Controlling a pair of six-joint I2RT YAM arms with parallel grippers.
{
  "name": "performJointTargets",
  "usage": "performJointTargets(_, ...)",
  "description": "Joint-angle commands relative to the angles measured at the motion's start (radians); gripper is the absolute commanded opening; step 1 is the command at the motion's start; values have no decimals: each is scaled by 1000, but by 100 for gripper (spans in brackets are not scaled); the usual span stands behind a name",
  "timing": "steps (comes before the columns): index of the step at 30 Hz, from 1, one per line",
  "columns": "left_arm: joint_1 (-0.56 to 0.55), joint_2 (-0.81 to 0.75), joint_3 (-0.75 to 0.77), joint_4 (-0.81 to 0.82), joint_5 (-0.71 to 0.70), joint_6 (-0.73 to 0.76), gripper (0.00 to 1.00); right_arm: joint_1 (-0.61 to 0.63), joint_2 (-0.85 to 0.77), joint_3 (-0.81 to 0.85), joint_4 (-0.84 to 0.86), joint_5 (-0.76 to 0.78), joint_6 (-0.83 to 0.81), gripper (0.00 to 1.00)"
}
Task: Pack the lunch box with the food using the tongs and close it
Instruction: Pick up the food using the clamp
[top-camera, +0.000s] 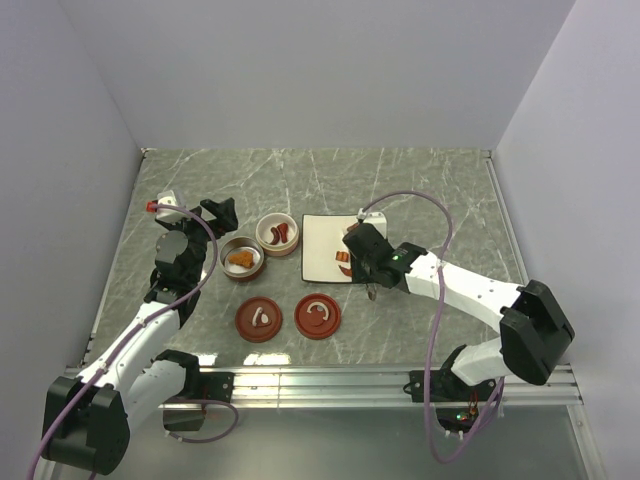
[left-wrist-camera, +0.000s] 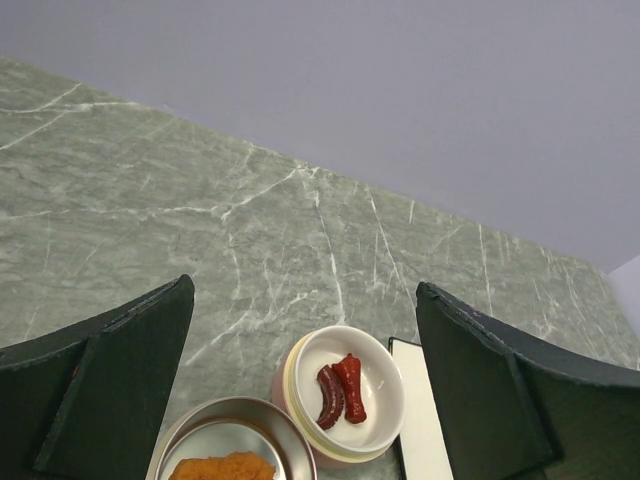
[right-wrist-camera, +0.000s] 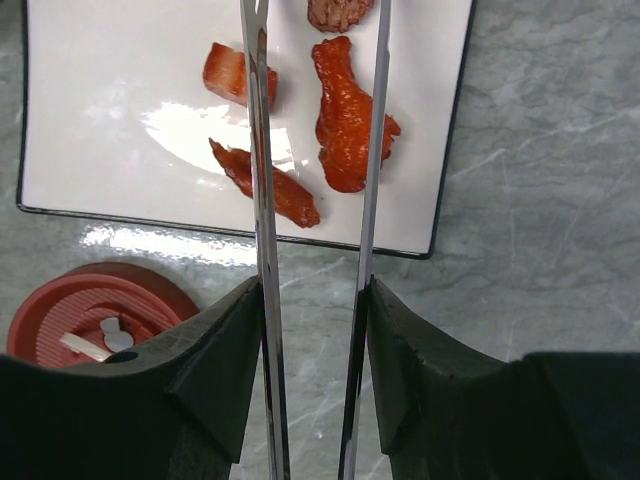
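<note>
- My right end effector (right-wrist-camera: 312, 290) is pinching the tongs (right-wrist-camera: 264, 230): both thin metal arms run between its 2 fingers, 1 arm against each inner face, and the arms stand apart.
- The tongs reach forward from that end effector over the white plate (right-wrist-camera: 110, 120). The plate's dark-rimmed near edge lies just ahead of the fingertips.
- The food (right-wrist-camera: 345, 110) on the plate is ahead of the right end effector. I count 4 red-brown pieces, the top 1 cut by the frame. The largest lies partly under the right tong arm, and a strip crosses under the left arm.
- A red-brown lid (right-wrist-camera: 95, 310) sits on the worktop (right-wrist-camera: 540, 200) left of the right end effector, near the plate's corner but apart from it. A second lid (top-camera: 259, 319) lies further left.
- To the right of this end effector I see bare marble out to the side wall.
- My left end effector (left-wrist-camera: 305, 290) is spread wide and holds nothing.
- Just ahead of it and below sits the cream lunch box bowl (left-wrist-camera: 382, 372) with 2 red pieces, the plate's edge just beside it on the right. The metal lunch box bowl (left-wrist-camera: 290, 445) with an orange piece is nearer, to the left.
- Beyond those bowls the worktop runs open to the far wall.
</note>
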Motion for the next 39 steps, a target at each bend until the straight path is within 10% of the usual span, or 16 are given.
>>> performJointTargets(1, 4, -11, -3, 47, 12, -10, 100, -5, 5, 12, 58, -24, -14, 51)
performJointTargets(20, 4, -11, -3, 47, 9, -10, 99, -5, 80, 93, 24, -7, -46, 33)
performJointTargets(39, 4, -19, -4, 42, 10, -10, 100, -7, -3, 95, -32, 44, -24, 42)
